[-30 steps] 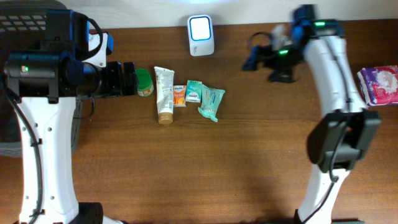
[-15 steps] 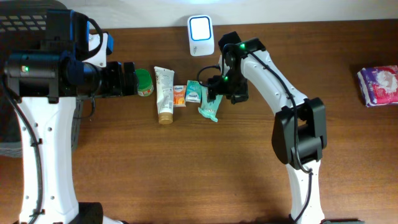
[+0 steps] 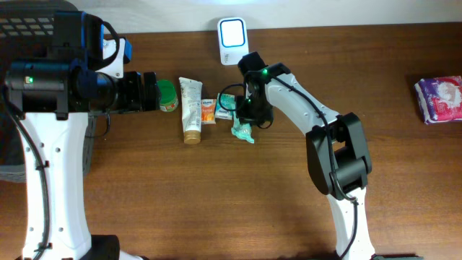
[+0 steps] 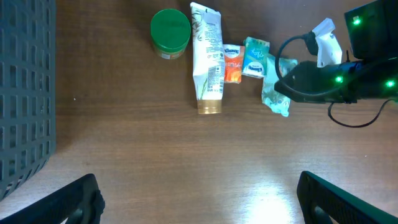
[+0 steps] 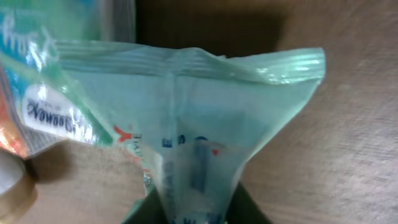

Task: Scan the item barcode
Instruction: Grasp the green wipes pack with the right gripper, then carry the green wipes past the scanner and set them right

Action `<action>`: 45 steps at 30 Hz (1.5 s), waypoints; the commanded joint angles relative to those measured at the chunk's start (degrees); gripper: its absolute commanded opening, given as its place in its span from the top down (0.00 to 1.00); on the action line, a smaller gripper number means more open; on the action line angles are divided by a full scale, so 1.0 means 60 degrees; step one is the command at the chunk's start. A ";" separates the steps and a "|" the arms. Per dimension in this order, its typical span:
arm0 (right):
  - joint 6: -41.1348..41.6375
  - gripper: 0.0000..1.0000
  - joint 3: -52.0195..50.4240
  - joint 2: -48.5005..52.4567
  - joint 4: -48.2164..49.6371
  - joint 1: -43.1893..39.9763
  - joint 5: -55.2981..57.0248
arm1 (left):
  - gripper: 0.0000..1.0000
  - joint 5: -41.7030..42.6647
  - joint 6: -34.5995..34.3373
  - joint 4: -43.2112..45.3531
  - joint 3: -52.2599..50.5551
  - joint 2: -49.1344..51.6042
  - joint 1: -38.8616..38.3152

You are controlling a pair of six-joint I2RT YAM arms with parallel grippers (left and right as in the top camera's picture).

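Observation:
A pale teal plastic packet (image 5: 199,124) fills the right wrist view, pinched at its lower end between the dark fingers of my right gripper (image 5: 196,211), which is shut on it. From overhead, that gripper (image 3: 249,114) is at the right end of the row of items, and the packet (image 3: 243,131) lies crumpled on the table just below it. A white scanner (image 3: 232,31) with a lit face stands at the table's far edge, behind the row. My left gripper (image 4: 199,196) hangs open above bare wood, holding nothing.
The row to the left holds a green-lidded jar (image 4: 170,31), a white tube (image 4: 206,59), a small orange sachet (image 4: 232,62) and a small teal pack (image 4: 255,56). A dark mesh basket (image 4: 25,93) stands at the left. A pink pack (image 3: 440,97) lies at the far right.
My right arm swung from the far right over to the row of items, and its jaws closed on the teal packet. The left arm has not moved.

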 commanded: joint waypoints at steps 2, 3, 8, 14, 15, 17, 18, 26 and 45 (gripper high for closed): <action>0.0062 0.96 -0.0004 0.0127 -0.0681 -0.0565 -0.3876 | 0.01 0.0098 -0.0080 -0.0011 0.0015 -0.0164 0.0044; 0.0062 0.96 -0.0004 0.0127 -0.0896 -0.0761 -0.4860 | 0.01 0.0098 -0.0080 -0.0011 0.0015 -0.0164 0.0044; 0.0058 0.96 -0.0004 0.0127 -0.2215 -0.1963 -0.8990 | 0.01 0.0098 -0.0080 -0.0011 0.0015 -0.0164 0.0044; -0.0080 0.96 -0.0004 0.0127 -0.2918 -0.2477 -0.9493 | 0.01 0.0098 -0.0080 -0.0011 0.0015 -0.0164 0.0044; -0.0291 0.96 -0.0004 0.0127 -0.2841 -0.2466 -0.9413 | 0.01 0.0098 -0.0080 -0.0011 0.0015 -0.0164 0.0044; -0.0517 0.96 0.0011 0.0124 -0.2677 -0.2430 -0.8193 | 0.01 0.0098 -0.0080 -0.0011 0.0015 -0.0164 0.0044; -0.0514 0.96 0.0117 0.0113 -0.2670 -0.2393 -0.7093 | 0.01 0.0098 -0.0080 -0.0011 0.0015 -0.0164 0.0044; -0.0790 0.96 0.3432 0.0007 -0.0761 -0.1300 0.1920 | 0.01 0.0098 -0.0080 -0.0011 0.0015 -0.0164 0.0044; -0.2452 0.96 0.3293 0.1683 0.7635 -0.0310 0.3355 | 0.01 0.0098 -0.0080 -0.0011 0.0015 -0.0164 0.0044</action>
